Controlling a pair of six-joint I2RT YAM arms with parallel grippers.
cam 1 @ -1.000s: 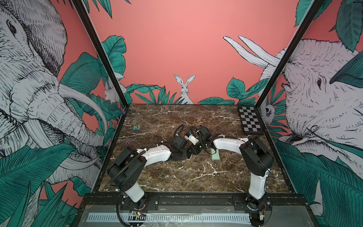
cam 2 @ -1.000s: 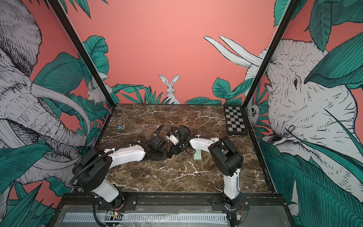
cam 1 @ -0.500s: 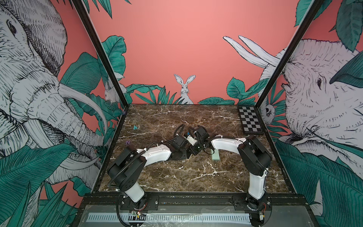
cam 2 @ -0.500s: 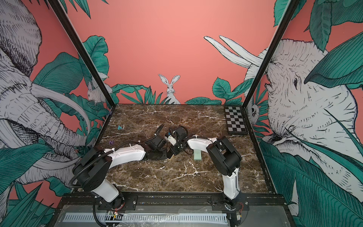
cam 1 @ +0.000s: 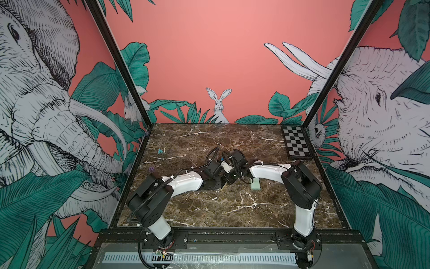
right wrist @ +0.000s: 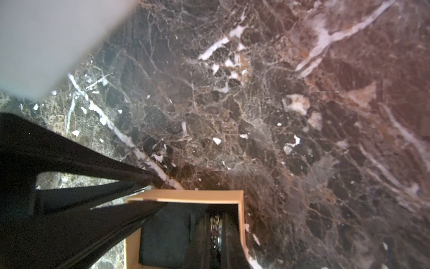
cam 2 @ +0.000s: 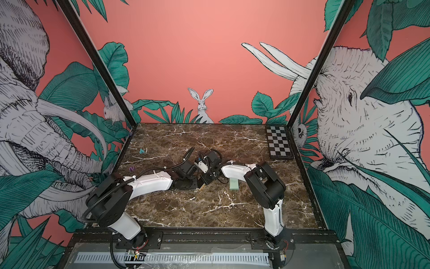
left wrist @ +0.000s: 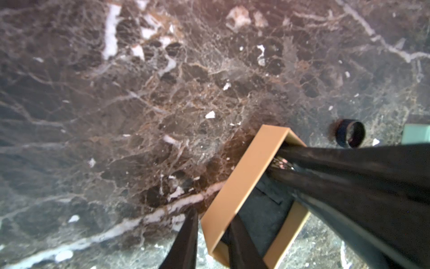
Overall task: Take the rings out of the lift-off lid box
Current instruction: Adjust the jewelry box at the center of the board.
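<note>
The lift-off lid box [left wrist: 242,177] stands open on the marble, a tan base with black lining. Its mint lid [cam 1: 255,184] lies to the right of it. My left gripper [left wrist: 214,215] is shut on one wall of the base, one finger outside and one inside. My right gripper [right wrist: 215,217] reaches into the box [right wrist: 186,196] and is shut on a ring [right wrist: 215,230], a silvery patterned band between its fingers. A second ring [left wrist: 350,136], dark, lies on the table outside the box near the lid. In both top views the wrists hide the box.
A black-and-white checkerboard [cam 1: 296,145] lies at the back right corner. A small teal bit [cam 1: 160,151] and a small purple bit [cam 1: 152,169] sit on the left side of the table. Painted walls close in the left, back and right.
My right gripper has closed inside the box and its wrist has shifted slightly left. My left gripper has narrowed on the box wall. The arms otherwise hold their places.
</note>
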